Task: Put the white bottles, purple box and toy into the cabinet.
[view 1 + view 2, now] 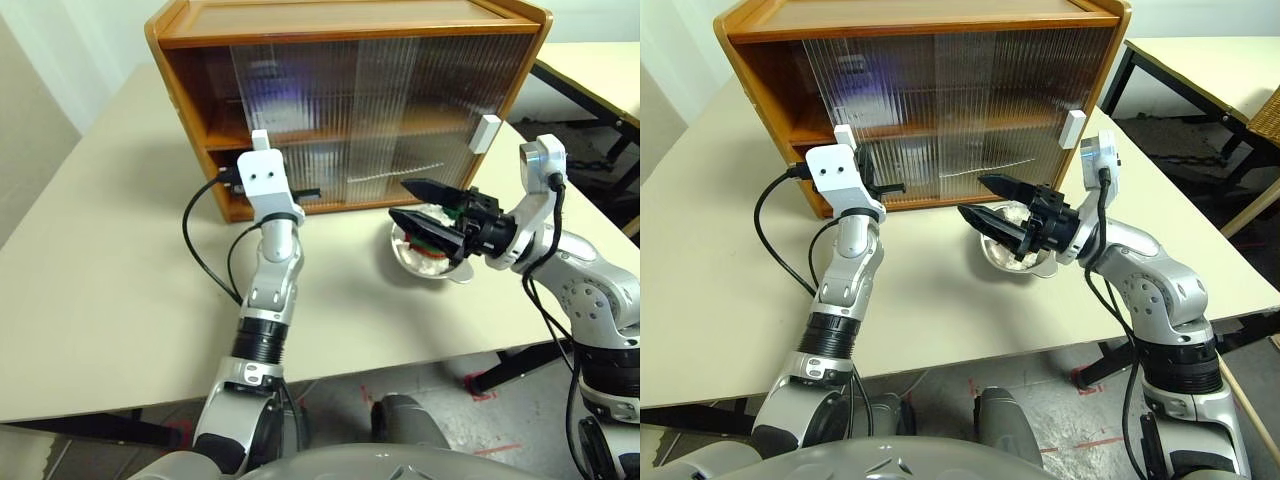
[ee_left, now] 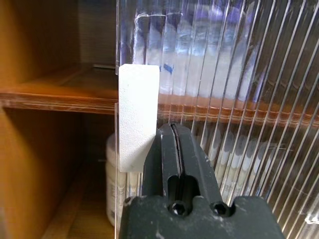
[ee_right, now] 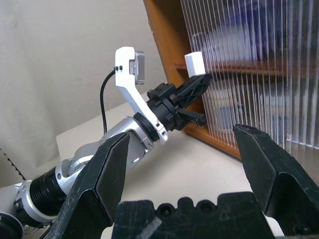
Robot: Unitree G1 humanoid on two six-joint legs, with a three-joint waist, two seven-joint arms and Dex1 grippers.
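The wooden cabinet [image 1: 350, 25] stands at the back of the table, its ribbed doors mostly drawn across. My left gripper [image 2: 172, 128] is shut and empty, its tip right beside the left door's white handle [image 2: 138, 114]. At that door's edge a white bottle [image 2: 110, 189] stands on the lower shelf. A lilac blur behind the ribs on the upper shelf may be the purple box [image 1: 290, 100]. The toy [image 1: 428, 250], white fluff with red and green, lies in a steel bowl [image 1: 445, 272] in front of the cabinet. Just above the bowl my right gripper [image 1: 400, 200] hovers open and empty.
The cabinet's left end stands open as a narrow gap beside the door [image 2: 60, 149]. A second white handle [image 1: 486, 133] sits on the right door. Another table [image 1: 600, 70] stands at the back right. A black cable [image 1: 200, 250] loops left of my left wrist.
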